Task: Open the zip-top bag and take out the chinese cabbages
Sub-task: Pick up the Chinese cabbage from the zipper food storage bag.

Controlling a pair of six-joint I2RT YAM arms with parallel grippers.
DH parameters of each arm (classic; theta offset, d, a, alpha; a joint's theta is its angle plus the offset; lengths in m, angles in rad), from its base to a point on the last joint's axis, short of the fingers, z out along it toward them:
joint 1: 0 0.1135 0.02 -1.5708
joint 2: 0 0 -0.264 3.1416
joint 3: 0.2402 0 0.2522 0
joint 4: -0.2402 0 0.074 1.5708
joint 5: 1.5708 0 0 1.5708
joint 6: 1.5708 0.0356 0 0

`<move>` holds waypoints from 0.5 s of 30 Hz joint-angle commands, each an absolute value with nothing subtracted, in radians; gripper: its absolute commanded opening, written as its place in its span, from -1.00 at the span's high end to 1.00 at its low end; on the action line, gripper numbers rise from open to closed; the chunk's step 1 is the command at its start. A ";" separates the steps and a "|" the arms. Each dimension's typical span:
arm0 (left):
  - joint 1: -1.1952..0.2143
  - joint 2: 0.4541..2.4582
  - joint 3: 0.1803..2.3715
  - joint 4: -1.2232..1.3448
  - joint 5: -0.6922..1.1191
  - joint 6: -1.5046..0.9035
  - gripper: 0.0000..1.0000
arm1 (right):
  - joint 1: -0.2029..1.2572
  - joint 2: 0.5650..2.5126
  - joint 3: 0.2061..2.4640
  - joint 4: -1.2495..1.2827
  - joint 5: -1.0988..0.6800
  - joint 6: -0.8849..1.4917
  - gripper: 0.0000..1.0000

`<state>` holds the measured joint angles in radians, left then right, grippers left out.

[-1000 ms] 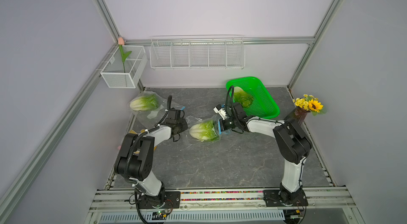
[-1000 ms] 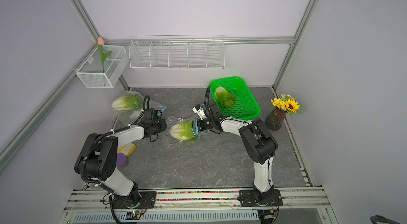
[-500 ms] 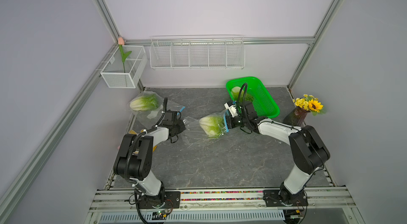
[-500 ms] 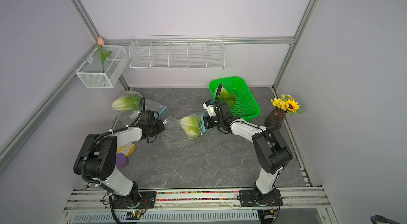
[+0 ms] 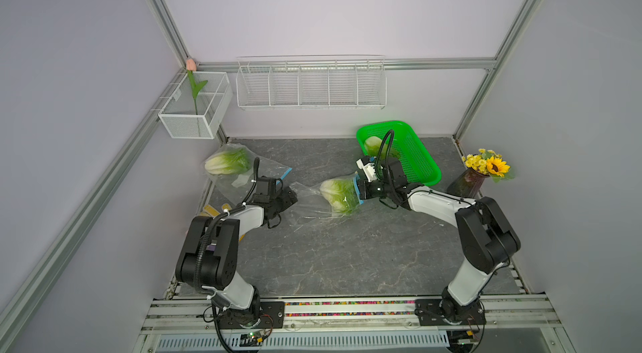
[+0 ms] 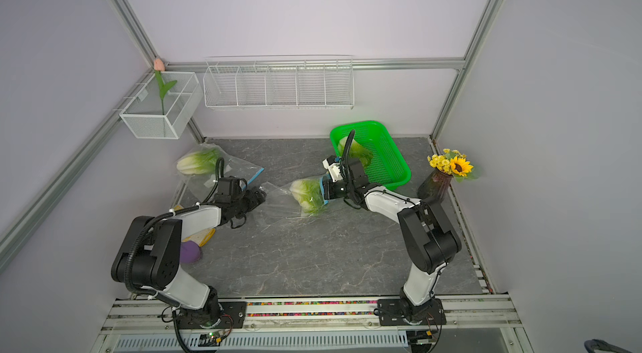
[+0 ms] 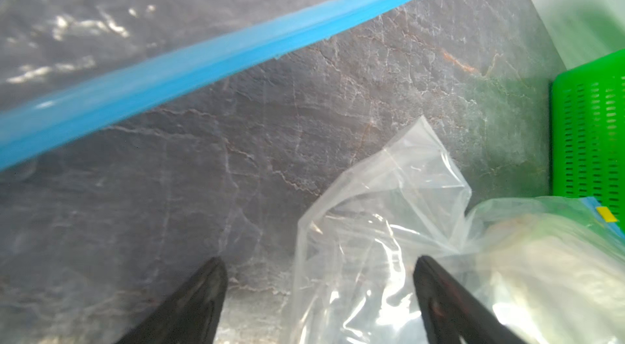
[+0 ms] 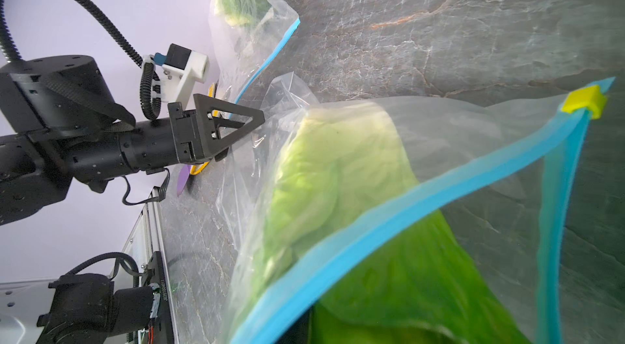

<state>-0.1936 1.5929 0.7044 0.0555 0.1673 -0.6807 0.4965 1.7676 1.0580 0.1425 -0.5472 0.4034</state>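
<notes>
A clear zip-top bag (image 5: 307,207) with a blue zip strip (image 8: 439,186) and a yellow slider (image 8: 583,103) hangs between the two arms. One chinese cabbage (image 5: 338,195) (image 6: 307,195) is still inside it. My right gripper (image 5: 357,189) reaches into the bag's open mouth and is shut on the cabbage's leafy end (image 8: 406,274); its fingers are hidden there. My left gripper (image 7: 318,264) (image 5: 291,199) is open, and the bag's loose bottom corner (image 7: 372,217) lies between its fingers, ungripped. A second cabbage (image 5: 373,144) lies in the green basket (image 5: 420,163). A third (image 5: 227,162) is in another bag (image 5: 257,177) at the back left.
A dark vase of yellow flowers (image 5: 469,182) stands at the right edge. A white wire rack (image 5: 311,84) and a wire box holding a tulip (image 5: 194,108) hang on the walls. Yellow (image 6: 203,236) and purple (image 6: 190,252) items lie beside the left arm.
My right gripper has pulled the cabbage and its bag to the right, toward the basket. My left gripper has opened and let go of the bag's bottom corner.
</notes>
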 commanded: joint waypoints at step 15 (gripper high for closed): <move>-0.273 1.702 0.758 0.079 0.216 -0.765 1.00 | 0.569 1.892 1.132 0.116 -0.534 0.417 -0.19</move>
